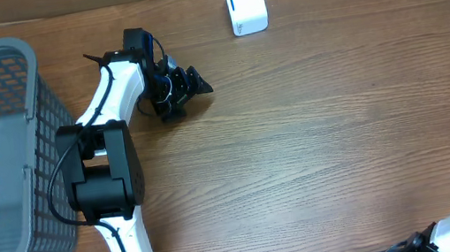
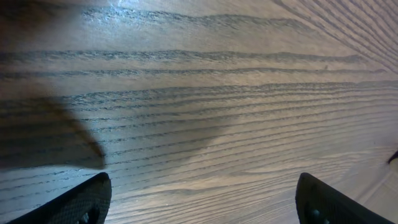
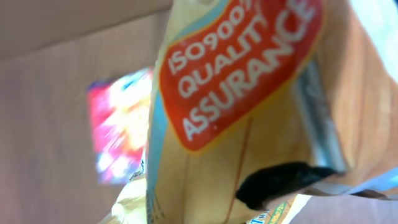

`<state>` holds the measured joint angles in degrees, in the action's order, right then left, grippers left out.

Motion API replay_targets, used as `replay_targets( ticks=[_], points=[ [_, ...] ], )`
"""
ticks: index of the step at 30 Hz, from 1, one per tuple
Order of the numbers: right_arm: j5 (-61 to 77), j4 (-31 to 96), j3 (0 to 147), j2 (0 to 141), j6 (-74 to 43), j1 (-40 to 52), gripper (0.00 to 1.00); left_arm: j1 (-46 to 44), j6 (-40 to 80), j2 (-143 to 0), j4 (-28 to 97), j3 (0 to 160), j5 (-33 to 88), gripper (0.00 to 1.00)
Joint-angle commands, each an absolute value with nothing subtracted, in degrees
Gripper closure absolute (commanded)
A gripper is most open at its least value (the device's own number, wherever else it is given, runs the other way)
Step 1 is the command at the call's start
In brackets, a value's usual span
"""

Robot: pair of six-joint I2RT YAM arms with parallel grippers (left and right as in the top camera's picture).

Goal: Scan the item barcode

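One view, right wrist, shows the packet (image 3: 249, 81) that the right hand (image 3: 280, 185) clamps (left hand (image 2: 199, 204) spread apart).

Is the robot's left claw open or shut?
Open. On the left gripper, the two fingertips sit far apart, with only bare table showing between them.

Legible text appears in my right wrist view only. The packet (image 3: 205, 168) carries an orange badge (image 3: 236, 68) with white capitals on three lines: "ISO900" (cut off by the frame's top edge), "QUALITY" and "ASSURANCE". Print on the pink package (image 3: 118, 124) behind it is too blurred to read. Markings on the white device (image 1: 245, 3) on the desk (image 1: 341, 126) are too small to read.
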<state>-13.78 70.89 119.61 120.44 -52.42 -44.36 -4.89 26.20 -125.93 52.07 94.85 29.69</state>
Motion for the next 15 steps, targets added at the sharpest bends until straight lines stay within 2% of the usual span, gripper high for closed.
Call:
replay_targets(
  ticks=[1, 3, 4, 6, 10, 13, 15],
  points=[
    [-14.02, 71.02, 119.96, 121.43, -49.87, -47.97, 0.96, -5.28, 25.32, -126.37, 51.59, 94.5, 29.41, 0.13],
    [-13.91, 71.05, 119.96, 122.02, -48.95, -48.99, 0.96, -5.28, 25.34, -126.37, 51.29, 94.5, 29.43, 0.13],
    [-13.91, 71.07, 119.96, 122.23, -48.95, -49.32, 0.93, -5.28, 25.34, -126.37, 51.18, 94.5, 29.43, 0.13],
    [-13.91, 71.11, 119.96, 122.67, -48.95, -49.67, 0.73, -5.28, 25.34, -126.37, 51.2, 94.5, 29.43, 0.13],
    [-13.89, 71.07, 119.96, 122.93, -48.99, -49.69, 0.71, -5.28, 25.32, -126.37, 51.66, 94.5, 29.41, 0.13],
    [-13.63, 71.05, 119.96, 122.93, -48.95, -49.52, 0.58, -5.28, 25.32, -126.37, 51.77, 94.5, 29.43, 0.13],
    [-11.07, 70.85, 119.96, 122.93, -46.87, -49.52, 0.57, -5.28, 25.32, -126.37, 51.83, 94.5, 29.74, 0.16]
  ],
)
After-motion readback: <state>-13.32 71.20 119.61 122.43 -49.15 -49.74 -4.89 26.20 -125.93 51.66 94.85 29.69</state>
